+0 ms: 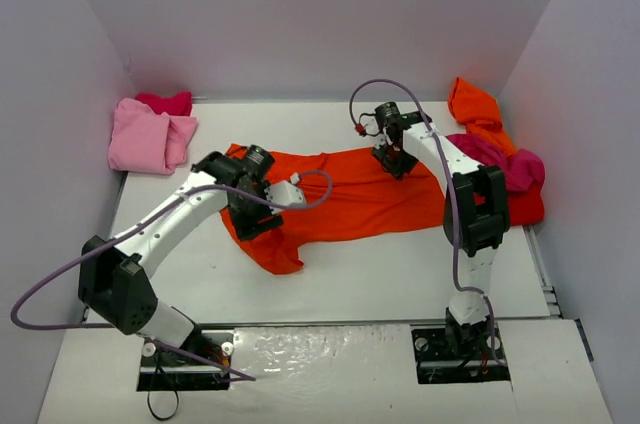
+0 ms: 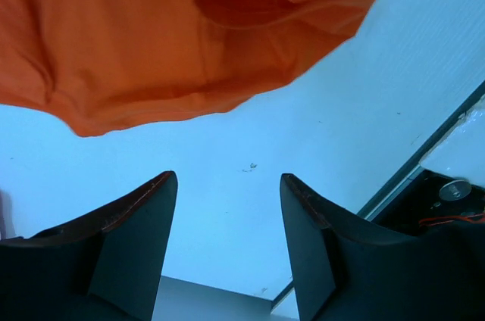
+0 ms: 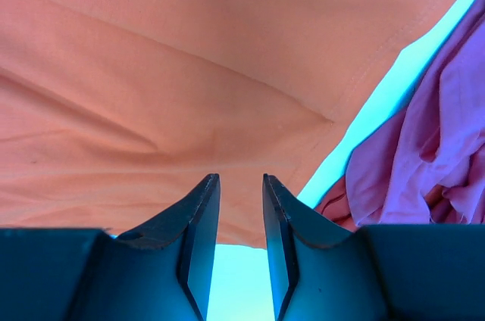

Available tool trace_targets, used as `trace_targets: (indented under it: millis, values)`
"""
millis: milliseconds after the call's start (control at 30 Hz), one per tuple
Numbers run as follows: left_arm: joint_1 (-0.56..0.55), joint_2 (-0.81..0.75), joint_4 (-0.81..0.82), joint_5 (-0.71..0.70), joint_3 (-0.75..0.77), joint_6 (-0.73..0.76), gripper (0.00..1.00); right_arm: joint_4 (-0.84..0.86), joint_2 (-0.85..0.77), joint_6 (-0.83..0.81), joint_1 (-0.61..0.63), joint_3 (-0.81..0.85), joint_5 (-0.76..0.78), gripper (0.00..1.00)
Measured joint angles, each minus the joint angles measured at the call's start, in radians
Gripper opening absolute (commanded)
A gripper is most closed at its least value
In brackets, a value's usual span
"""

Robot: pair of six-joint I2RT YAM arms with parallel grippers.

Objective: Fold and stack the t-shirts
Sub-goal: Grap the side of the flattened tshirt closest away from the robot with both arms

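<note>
Here we see an orange shirt [image 1: 350,199] spread flat across the middle of the white table [image 1: 380,274], with one sleeve pointing toward the near edge. The left arm covers its left end and the right arm covers part of its far right edge, so we cannot trace the whole outline from above.

The left gripper [image 2: 227,177] is released. Its jaws stand wide apart over bare table with nothing between them, and the shirt's edge lies just beyond the tips. The right gripper [image 3: 241,177] hangs over the orange cloth with its jaws parted only a little and nothing caught in the gap. Its tips do not touch the cloth.

At the far left lies a folded pink shirt [image 1: 145,139], with a darker shirt [image 1: 165,102] half hidden behind it. At the far right, a loose pile [image 1: 510,169] of orange, magenta and red cloth is partly blocked by the right arm, and we cannot count the shirts in it.
</note>
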Motion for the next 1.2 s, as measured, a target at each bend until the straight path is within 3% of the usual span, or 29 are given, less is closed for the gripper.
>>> trace_targets:
  millis: [233,433,600,733,867,1033,1200]
  values:
    - [-0.249,0.006,0.055,-0.086,-0.166,-0.019,0.46,0.008,-0.002,0.039,0.0,-0.009,-0.017,0.28]
    - [-0.281,0.046,0.076,-0.097,-0.165,-0.018,0.42,0.016,-0.002,0.057,0.003,-0.045,-0.02,0.27]
    - [-0.282,0.135,0.12,-0.156,-0.165,-0.002,0.31,0.02,-0.002,0.062,0.014,-0.056,-0.011,0.28]
    - [-0.268,0.193,0.173,-0.211,-0.164,0.03,0.22,0.026,-0.002,0.066,0.027,-0.056,-0.003,0.28]
    - [-0.185,0.252,0.193,-0.203,-0.088,0.041,0.04,0.039,-0.002,0.067,0.035,-0.072,0.0,0.28]
    - [-0.037,0.279,0.26,-0.208,0.017,0.021,0.01,0.046,-0.001,0.067,0.039,-0.1,0.004,0.28]
    - [0.009,0.326,0.286,-0.233,0.075,0.0,0.01,0.055,0.006,0.067,0.039,-0.101,0.008,0.28]
